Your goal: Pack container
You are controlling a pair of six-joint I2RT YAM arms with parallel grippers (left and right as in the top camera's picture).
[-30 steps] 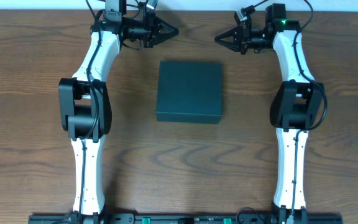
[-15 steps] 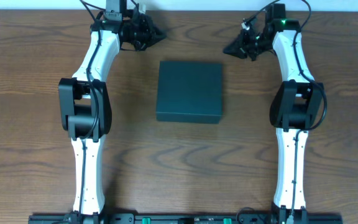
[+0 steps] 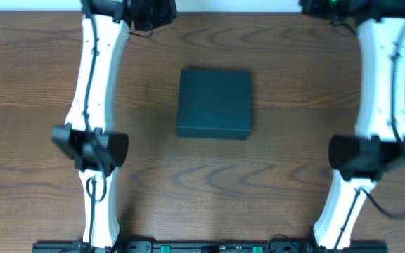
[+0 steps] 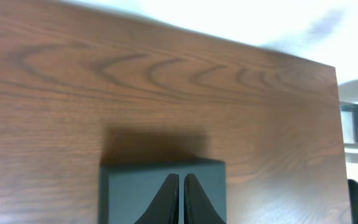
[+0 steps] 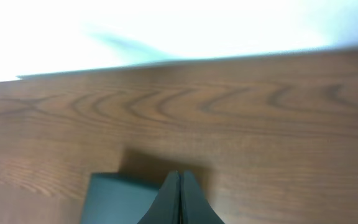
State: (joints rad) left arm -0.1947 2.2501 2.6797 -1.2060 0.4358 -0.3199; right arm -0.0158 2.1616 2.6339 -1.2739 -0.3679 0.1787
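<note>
L gripper (image 4: 179, 178), R gripper (image 5: 179, 175) now closed, raised; container (image 3: 214, 102) unmoved.

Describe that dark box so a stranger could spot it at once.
Start with the brown wooden table; a white robot arm runs up each side. Midway between the left arm and right arm lies the container, a flat, squarish box with its lid shut. It is matte dark teal-green and plain, unlike the white-and-black arms.

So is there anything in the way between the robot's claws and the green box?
No, nothing that I can see. The closed dark teal box sits on the wooden table, and only bare wood shows between it and the left gripper and the right gripper, both pinched shut.
</note>
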